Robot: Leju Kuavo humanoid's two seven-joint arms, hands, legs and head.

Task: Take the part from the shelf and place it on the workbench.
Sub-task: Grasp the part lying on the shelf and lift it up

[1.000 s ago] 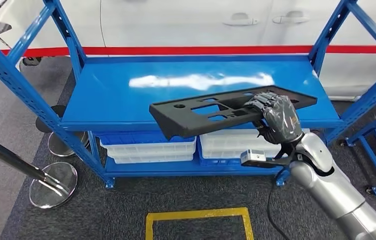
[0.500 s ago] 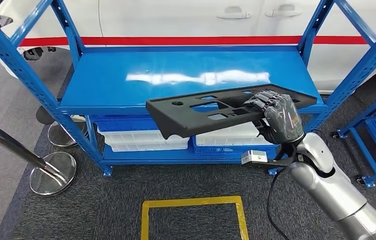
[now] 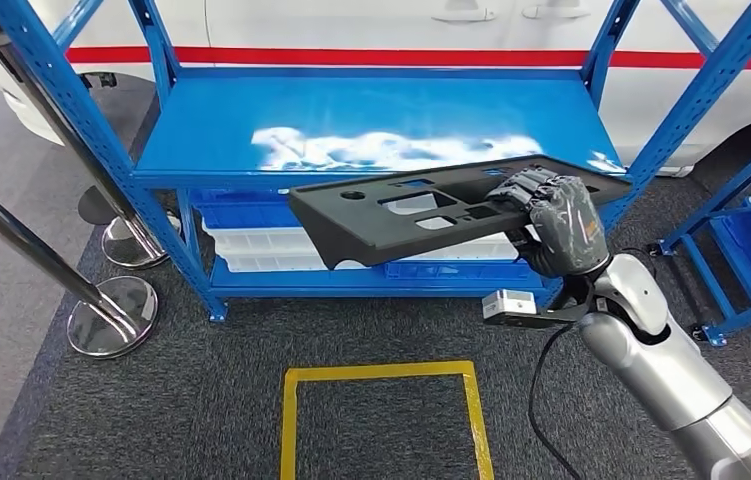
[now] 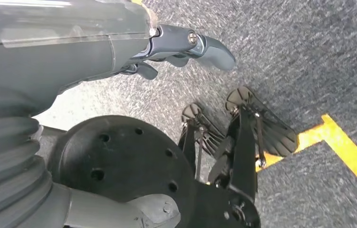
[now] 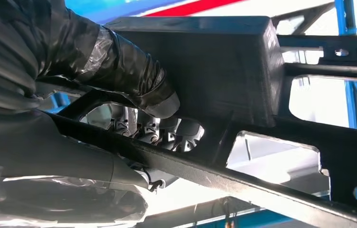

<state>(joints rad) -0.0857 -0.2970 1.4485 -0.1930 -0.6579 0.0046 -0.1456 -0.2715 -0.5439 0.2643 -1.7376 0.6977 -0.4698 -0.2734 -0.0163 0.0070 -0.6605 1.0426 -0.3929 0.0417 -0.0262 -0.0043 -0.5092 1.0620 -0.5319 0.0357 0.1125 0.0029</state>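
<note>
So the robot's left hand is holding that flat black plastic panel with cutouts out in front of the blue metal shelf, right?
Not quite: the right hand holds the flat black plastic panel with cutouts, as the head view shows. The panel is indeed in front of the blue metal shelf.

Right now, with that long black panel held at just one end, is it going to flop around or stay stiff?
Probably stiff: the black panel juts out level from the right hand without visible sag. Likely light for its size, since it is thin with many cutouts. Gripped near one end, the long free end may swing or twist during turns.
</note>
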